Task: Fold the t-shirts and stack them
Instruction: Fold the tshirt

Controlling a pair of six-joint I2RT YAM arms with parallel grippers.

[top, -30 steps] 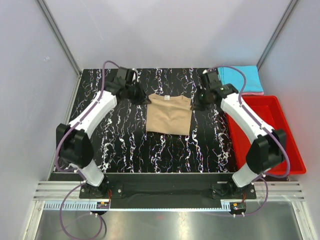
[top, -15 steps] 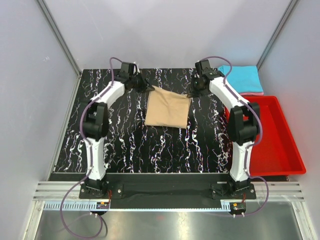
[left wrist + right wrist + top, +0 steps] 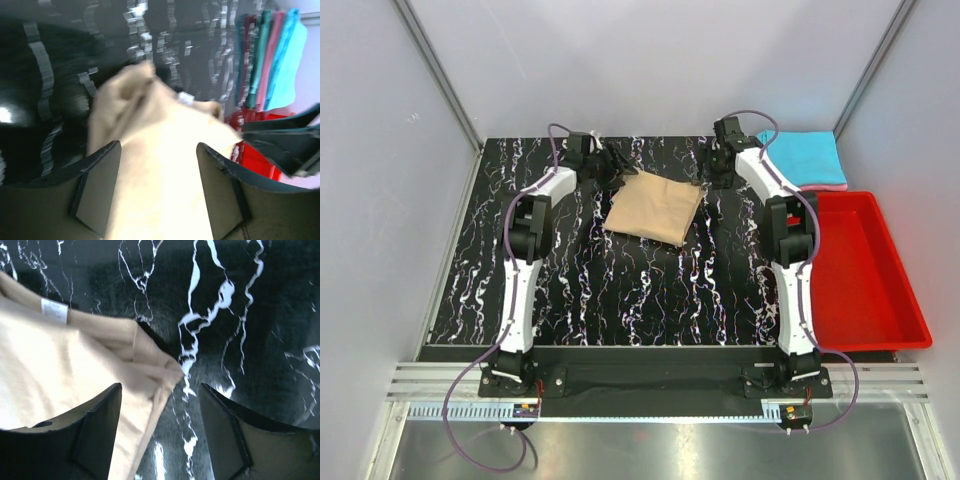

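Observation:
The tan t-shirt (image 3: 654,205) lies folded into a rough square at the back middle of the black marbled table, its small white neck label (image 3: 54,310) showing in the right wrist view. My left gripper (image 3: 614,170) is open at the shirt's back left corner, with tan cloth (image 3: 160,165) lying between and under its fingers, not pinched. At the back right corner my right gripper (image 3: 708,177) is also open, the shirt's bunched corner (image 3: 160,371) loose between its fingers. A folded cyan t-shirt (image 3: 804,156) rests on a pink one (image 3: 830,186) at the back right.
A red plastic bin (image 3: 865,270) stands along the table's right side, just in front of the cyan and pink stack. Grey walls close in the back and both sides. Both arms stretch far toward the back of the table (image 3: 570,290).
Both grippers have opened and let go of the tan shirt's back corners. The arms have stretched further back, and the shirt now lies flat and slightly skewed.

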